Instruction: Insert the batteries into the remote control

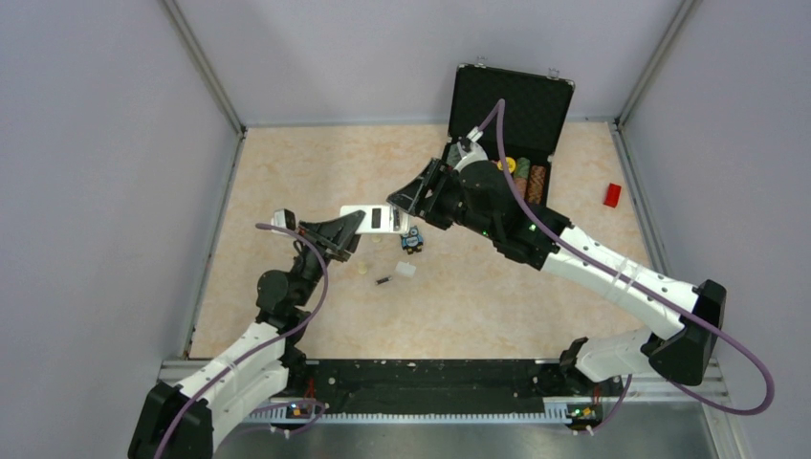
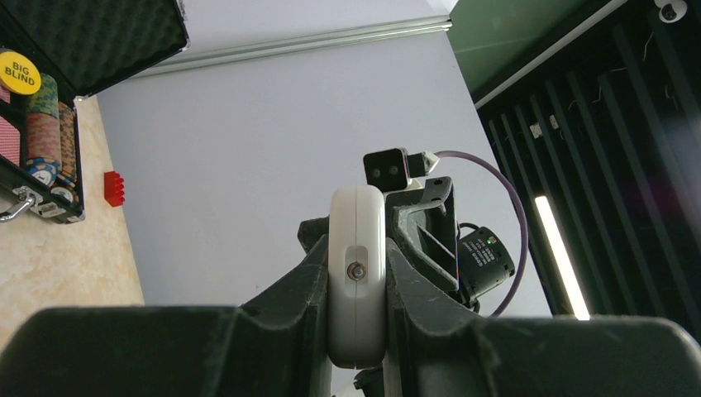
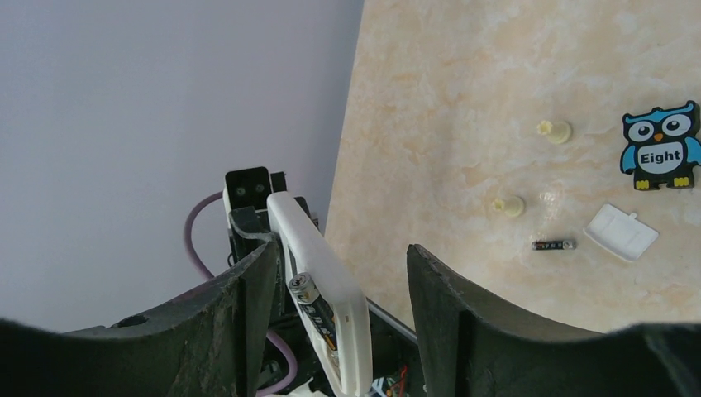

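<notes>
Right gripper (image 3: 340, 252) stood open astride the remote control (image 3: 318, 248), which the left gripper (image 2: 357, 273) clamped. With one seated battery (image 3: 307, 296), the loose battery (image 3: 553, 245) lay on the table (image 3: 463, 99) below, its long axis running finger to finger.

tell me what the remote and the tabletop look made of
The remote control is likely plastic: white, smooth, slightly glossy, with rounded moulded edges. The tabletop is cream with pale marble-like veining and a faint sheen; stone or printed laminate, cannot tell which.
</notes>
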`<move>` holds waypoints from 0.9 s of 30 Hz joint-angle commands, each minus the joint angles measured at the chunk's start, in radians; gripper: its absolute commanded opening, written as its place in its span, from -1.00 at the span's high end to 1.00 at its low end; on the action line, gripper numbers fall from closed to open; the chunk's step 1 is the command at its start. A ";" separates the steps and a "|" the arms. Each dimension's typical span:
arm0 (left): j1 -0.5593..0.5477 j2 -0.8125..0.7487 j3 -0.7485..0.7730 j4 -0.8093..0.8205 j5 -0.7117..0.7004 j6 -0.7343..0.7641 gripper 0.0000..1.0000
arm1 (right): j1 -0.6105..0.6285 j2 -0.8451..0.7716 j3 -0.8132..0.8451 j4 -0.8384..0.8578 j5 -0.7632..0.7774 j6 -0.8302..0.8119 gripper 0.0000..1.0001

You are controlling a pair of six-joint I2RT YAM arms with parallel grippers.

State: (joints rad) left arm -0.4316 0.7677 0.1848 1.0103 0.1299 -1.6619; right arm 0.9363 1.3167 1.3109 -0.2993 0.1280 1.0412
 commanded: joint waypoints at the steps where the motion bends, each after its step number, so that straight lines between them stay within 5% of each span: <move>1: 0.001 -0.006 0.015 0.089 0.025 0.020 1.00 | -0.014 -0.001 0.046 0.050 -0.028 0.041 -0.15; 27: 0.001 0.003 0.012 0.108 0.005 0.007 1.00 | -0.028 -0.016 -0.019 0.077 -0.080 0.088 0.30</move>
State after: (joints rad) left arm -0.4316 0.7696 0.1848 1.0325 0.1383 -1.6508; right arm 0.9195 1.3186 1.2953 -0.2607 0.0582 1.1290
